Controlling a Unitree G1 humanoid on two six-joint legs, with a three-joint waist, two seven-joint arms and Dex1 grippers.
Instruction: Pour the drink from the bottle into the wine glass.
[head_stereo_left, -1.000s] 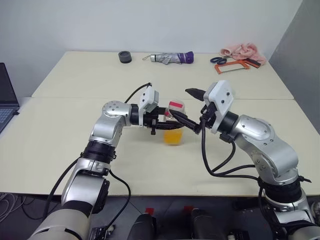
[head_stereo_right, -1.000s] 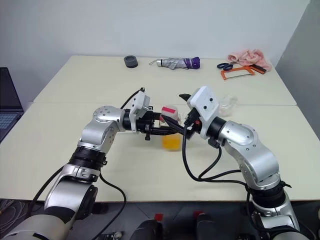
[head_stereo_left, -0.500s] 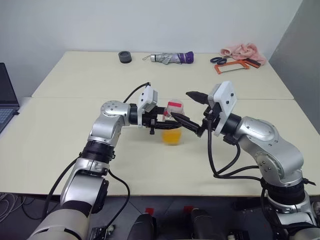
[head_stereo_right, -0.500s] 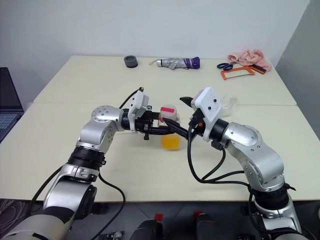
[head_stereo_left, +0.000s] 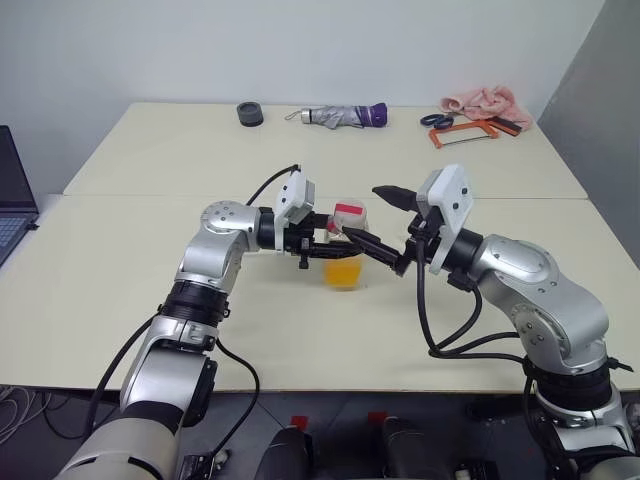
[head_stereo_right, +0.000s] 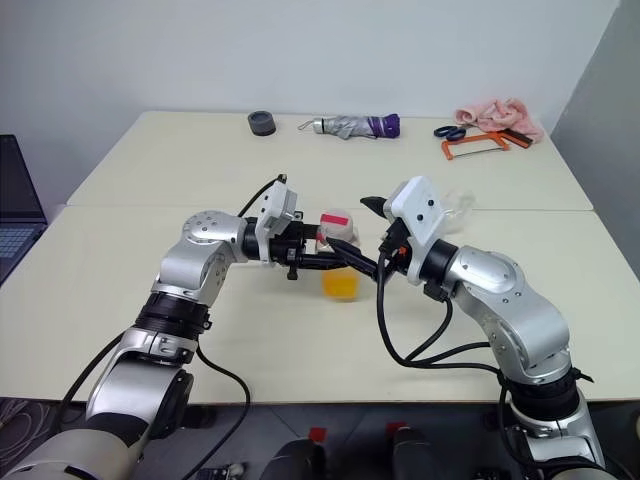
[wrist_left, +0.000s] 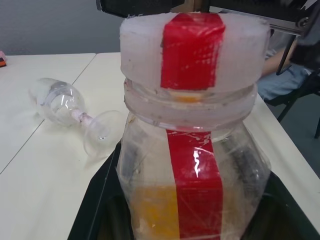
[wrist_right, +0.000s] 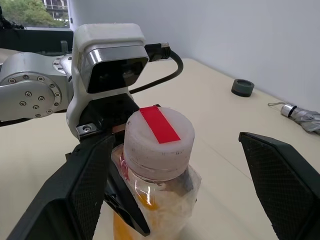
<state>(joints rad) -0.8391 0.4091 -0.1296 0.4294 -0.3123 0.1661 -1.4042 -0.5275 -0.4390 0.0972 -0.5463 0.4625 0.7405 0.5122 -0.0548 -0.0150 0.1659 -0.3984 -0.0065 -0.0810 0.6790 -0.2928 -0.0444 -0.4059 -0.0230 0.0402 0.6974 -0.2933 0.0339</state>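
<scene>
Left gripper (head_stereo_left: 318, 240) is clamped on the bottle (head_stereo_left: 346, 250), and this arm reaches level toward the right over the middle of the desk (head_stereo_left: 150, 260). Right gripper (head_stereo_left: 383, 222) points toward the bottle from the other side; its two black fingers (wrist_right: 280, 185) stand wide apart, one on each side of the capped top, not touching it. The bottle stands upright, and the drink (head_stereo_left: 345, 272) fills only its lower part. The wine glass (wrist_left: 75, 112) lies on its side on the desk, well apart from the bottle. Near the far edge lie an umbrella (head_stereo_left: 340, 115), a small dark ring (head_stereo_left: 250, 113), scissors (head_stereo_left: 437, 120) and a pink cloth (head_stereo_left: 485, 100). The front of the desk is bare.
</scene>
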